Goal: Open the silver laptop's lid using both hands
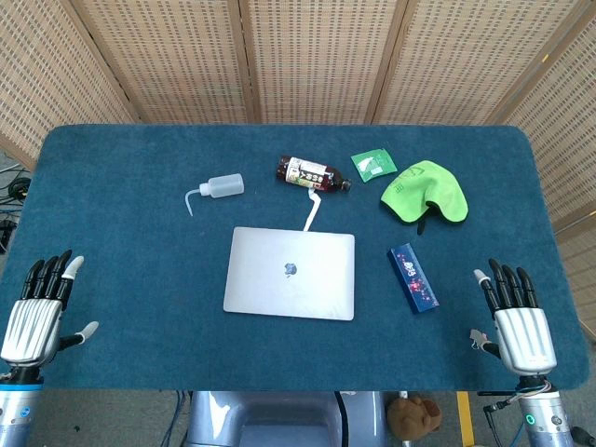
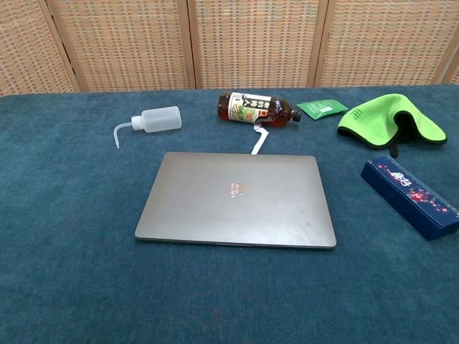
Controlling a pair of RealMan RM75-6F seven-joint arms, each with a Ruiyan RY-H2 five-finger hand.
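**Lid shut, both hands waiting at the table's near corners**

While the laptop (image 1: 290, 273) lies closed and flat at the middle of the blue table (image 1: 121, 242), my left hand (image 1: 35, 312) hovers over the near left corner and my right hand (image 1: 517, 317) over the near right, both with fingers spread and holding nothing, both well apart from the machine. The chest view shows neither hand.

Risks, as I judge them: the lid's seam looks thin, so my fingertips may slip off the near edge; lifting with one hand only could drag or tip the whole base; a push from the near side could shove the laptop back onto the white strip (image 1: 313, 208) just beyond its far edge, or into the brown bottle (image 1: 312, 174) past that.

Count: one laptop, one brown bottle, one white squeeze bottle (image 1: 216, 189), one green packet (image 1: 373, 165), one green cloth (image 1: 424, 190), one blue box (image 1: 413, 277), one white strip, two hands.
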